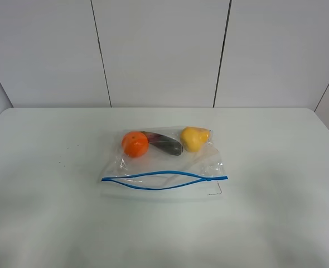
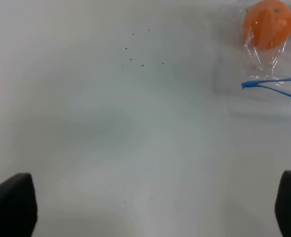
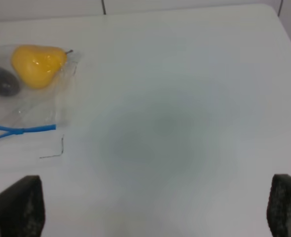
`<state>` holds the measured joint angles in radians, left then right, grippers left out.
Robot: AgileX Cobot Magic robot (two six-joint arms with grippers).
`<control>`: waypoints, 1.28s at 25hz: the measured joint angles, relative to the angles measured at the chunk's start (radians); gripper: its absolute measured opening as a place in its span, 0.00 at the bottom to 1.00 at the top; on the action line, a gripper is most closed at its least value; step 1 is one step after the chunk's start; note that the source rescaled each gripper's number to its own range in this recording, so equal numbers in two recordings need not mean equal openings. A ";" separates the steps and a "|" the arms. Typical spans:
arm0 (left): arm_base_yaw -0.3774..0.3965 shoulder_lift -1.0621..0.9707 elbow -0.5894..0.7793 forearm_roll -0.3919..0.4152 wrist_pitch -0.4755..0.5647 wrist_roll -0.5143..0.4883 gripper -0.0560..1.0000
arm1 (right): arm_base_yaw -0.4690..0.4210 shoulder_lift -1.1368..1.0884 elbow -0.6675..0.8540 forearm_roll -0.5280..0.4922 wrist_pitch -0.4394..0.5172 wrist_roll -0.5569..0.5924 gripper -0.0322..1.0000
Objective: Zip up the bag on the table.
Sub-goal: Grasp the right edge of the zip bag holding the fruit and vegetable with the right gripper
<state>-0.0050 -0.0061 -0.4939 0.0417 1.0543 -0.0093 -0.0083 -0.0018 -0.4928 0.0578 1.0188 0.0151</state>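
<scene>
Presently: the bag (image 1: 163, 162) lies flat near the middle of the table (image 1: 47, 223), its blue zipper strip (image 1: 164, 181) along the edge nearest the exterior high camera. The two blue tracks meet at both ends but bow apart between them, so the mouth is not closed. Through the clear plastic, along the far side of the bag: an orange fruit (image 1: 135, 143) at the left end, a dark purple fruit (image 1: 165, 144) touching it in the middle, a yellow pear (image 1: 194, 138) at the right end. Left gripper (image 2: 150, 207): jaws spread fully wide, only the two dark fingertips (image 2: 12, 205) visible, nothing between them but bare tabletop; the orange fruit and the left end of the zipper strip sit well apart from it. Right gripper (image 3: 150, 207): likewise fully spread, holding nothing, bare table between the fingertips (image 3: 15, 207); the pear and the right end of the strip lie off to one side, well clear. Neither gripper shows in the exterior high view. A few tiny dark specks (image 1: 61, 159) mark the table left of the bag
</scene>
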 joint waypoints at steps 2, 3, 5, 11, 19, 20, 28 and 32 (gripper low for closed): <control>0.000 0.000 0.000 0.000 0.000 0.000 1.00 | 0.000 0.038 -0.014 0.001 -0.001 -0.015 1.00; 0.000 0.000 0.000 0.000 0.000 0.000 1.00 | 0.000 0.072 -0.029 0.003 -0.009 -0.024 1.00; 0.000 0.000 0.000 0.000 0.000 0.000 1.00 | 0.000 0.184 -0.071 0.006 -0.025 -0.029 1.00; 0.000 0.000 0.000 0.000 0.000 0.000 1.00 | 0.000 0.556 -0.193 0.090 -0.107 -0.057 1.00; 0.000 0.000 0.000 0.000 -0.001 0.000 1.00 | -0.009 1.103 -0.271 0.496 -0.305 -0.438 1.00; 0.000 0.000 0.000 0.000 -0.001 0.000 1.00 | -0.023 1.160 -0.271 0.555 -0.306 -0.500 1.00; 0.000 0.000 0.000 0.000 -0.001 0.000 1.00 | -0.233 1.677 -0.324 1.090 0.047 -1.176 1.00; 0.000 0.000 0.000 0.000 -0.001 0.000 1.00 | -0.273 1.916 -0.460 1.158 0.171 -1.261 1.00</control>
<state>-0.0050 -0.0061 -0.4939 0.0417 1.0532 -0.0093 -0.2809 1.9146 -0.9528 1.2160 1.1897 -1.2456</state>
